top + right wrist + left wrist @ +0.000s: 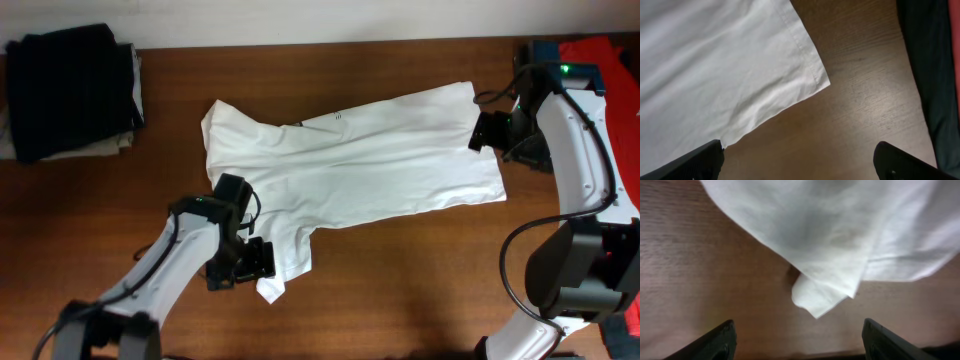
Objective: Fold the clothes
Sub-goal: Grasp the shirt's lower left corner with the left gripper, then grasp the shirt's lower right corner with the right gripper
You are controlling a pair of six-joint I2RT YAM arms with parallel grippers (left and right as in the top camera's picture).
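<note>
The white T-shirt lies spread across the middle of the wooden table, wrinkled, with a small dark print near its upper edge. My left gripper is open and empty over the bare table just beside the shirt's lower left sleeve tip. My right gripper is open and empty at the shirt's right hem corner, with wood between its fingers.
A stack of folded black clothes sits at the back left corner. A red garment lies at the back right, behind the right arm. A dark cloth edge runs down the right side of the right wrist view.
</note>
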